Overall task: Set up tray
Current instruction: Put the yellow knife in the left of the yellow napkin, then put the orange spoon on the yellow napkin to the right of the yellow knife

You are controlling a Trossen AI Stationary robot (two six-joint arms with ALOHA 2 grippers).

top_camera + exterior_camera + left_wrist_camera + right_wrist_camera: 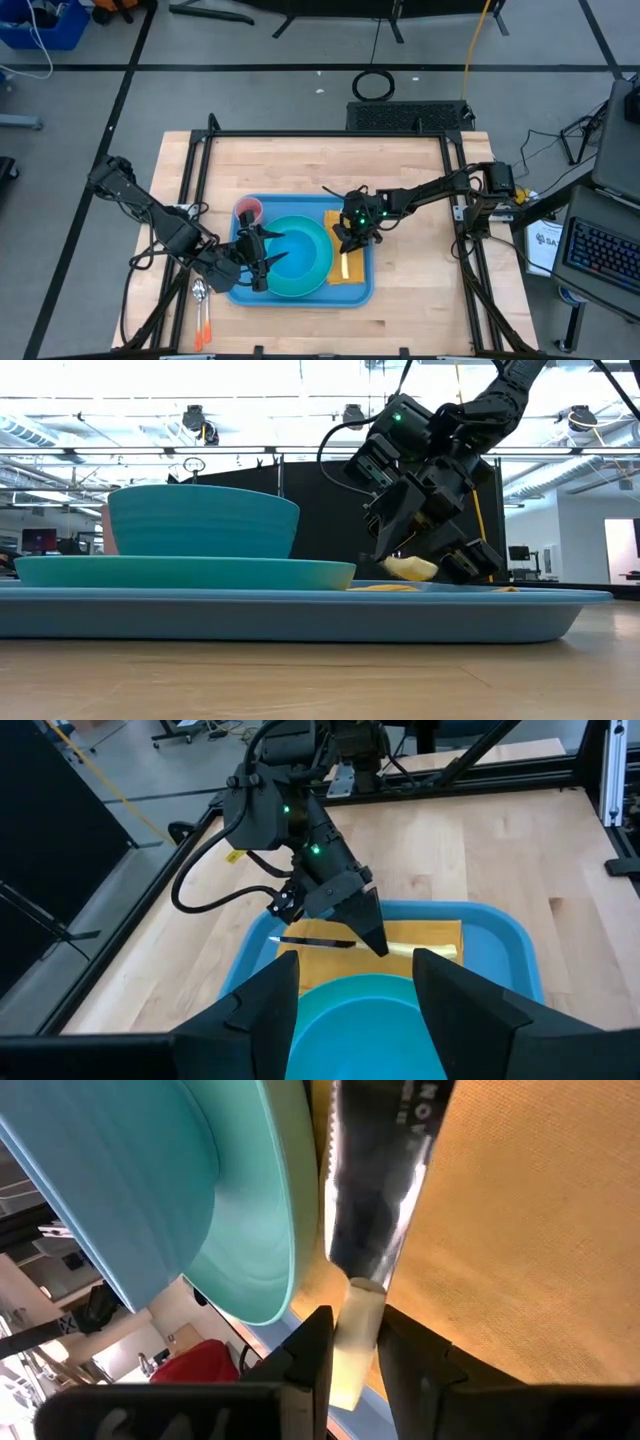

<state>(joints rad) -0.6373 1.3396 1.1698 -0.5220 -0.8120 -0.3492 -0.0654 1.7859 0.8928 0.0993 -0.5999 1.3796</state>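
Note:
The blue tray (355, 292) lies at the table's middle. On it a cyan plate (318, 262) carries a cyan bowl (203, 520). A pink cup (248, 210) and a yellow napkin (349, 268) are on the tray too. My right gripper (352, 234) is shut on a knife (315, 942) over the napkin's middle, beside the plate. My left gripper (257, 264) is open at the plate's left side, its fingers (262, 1008) standing apart above the bowl (355, 1020). My right gripper pinches the knife's cream handle (354, 1320) between its two fingers, which come from above and slant down. The serrated blade (375, 1190) reaches out past the fingertips, about level, low over the yellow napkin (520, 1230). Whether it rests on the napkin does not show. My left gripper: its fingers do not touch the bowl.
A spoon (198, 291) and orange-handled cutlery (204, 330) lie on the wood left of the tray, near the front edge. A black frame (330, 135) runs round the table. Bare wood lies beyond and right of the tray.

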